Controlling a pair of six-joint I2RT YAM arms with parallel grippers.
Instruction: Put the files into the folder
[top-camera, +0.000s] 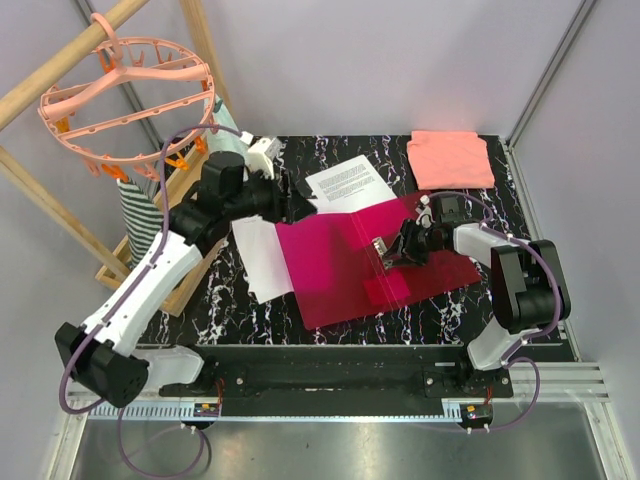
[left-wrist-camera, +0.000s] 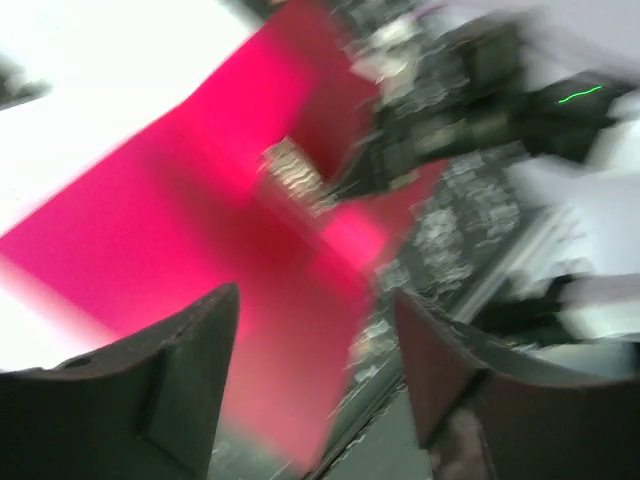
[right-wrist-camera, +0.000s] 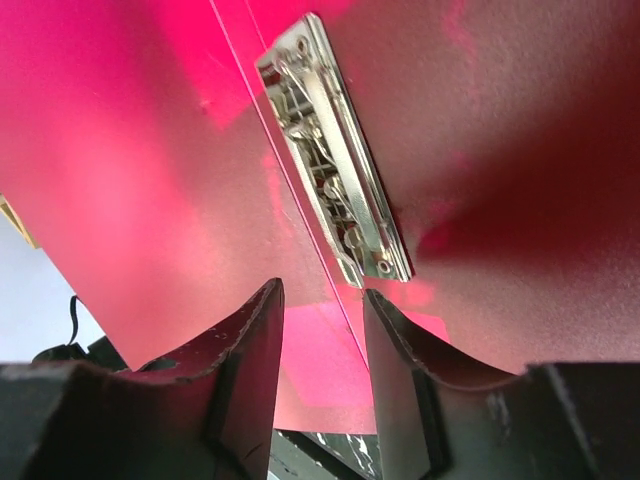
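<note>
Right pincer (right-wrist-camera: 322, 300) at folder (right-wrist-camera: 130, 180) clip (right-wrist-camera: 335, 170), files (top-camera: 348, 180) overhead

Obs: the folder (top-camera: 350, 265) is crimson-magenta and unpatterned, and its right flap is a darker, deep red. The clip (right-wrist-camera: 335, 185) inside the folder is bright silver. The files (top-camera: 350, 182) behind the folder are white with dense black text. The second sheet (top-camera: 262, 258), left of the folder, is plain white. The cloth (top-camera: 450, 158), behind-right of the folder, is salmon pink. The desk (top-camera: 250, 310) is black with white marble veining. The hanger (top-camera: 130, 90), far left of the folder, is peach with orange pegs (top-camera: 180, 158).
</note>
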